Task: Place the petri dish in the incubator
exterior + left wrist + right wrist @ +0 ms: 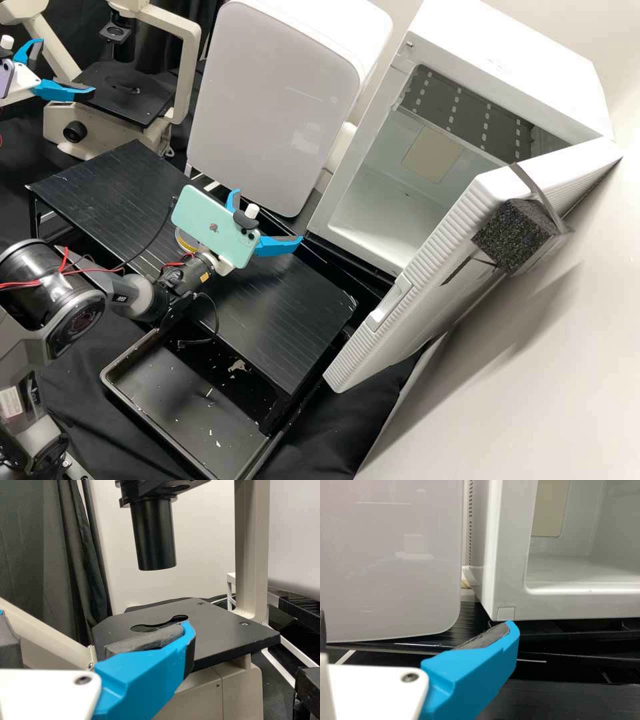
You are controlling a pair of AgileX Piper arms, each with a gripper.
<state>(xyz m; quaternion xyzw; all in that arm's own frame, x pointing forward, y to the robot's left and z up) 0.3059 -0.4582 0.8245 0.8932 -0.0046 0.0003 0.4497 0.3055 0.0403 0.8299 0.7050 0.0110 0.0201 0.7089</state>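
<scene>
Far left of the incubator, in the high view, have one left gripper [65,70], jaws released and parted, with one lilac phone [5,79] mounted on it. Near that, still on the incubator's far left, count one cream microscope [190,73] with one black stage [120,100]; in the left wrist view, see the same stage just beyond the gripper. Nearer the camera and left of the incubator, find one black stand [293,313] and, lower down, one black tray [173,387] scattered with pale flecks, too many to count surely. On the stand, seemingly, see one yellow-edged round dish [181,239] — likely the petri dish, left of the incubator and partly hidden behind one mint phone [207,223]. Beside that phone, count one right gripper [267,216], jaws likewise released and parted, in front and left of the incubator. Just left of the incubator, have one pale box [273,107], upright. Then reach the one incubator [513,53] — wide open, with one dark panel [460,113] and one beige panel [432,155] inside, one door [360,347] swung out, one foam block [510,233] strapped onto it.
</scene>
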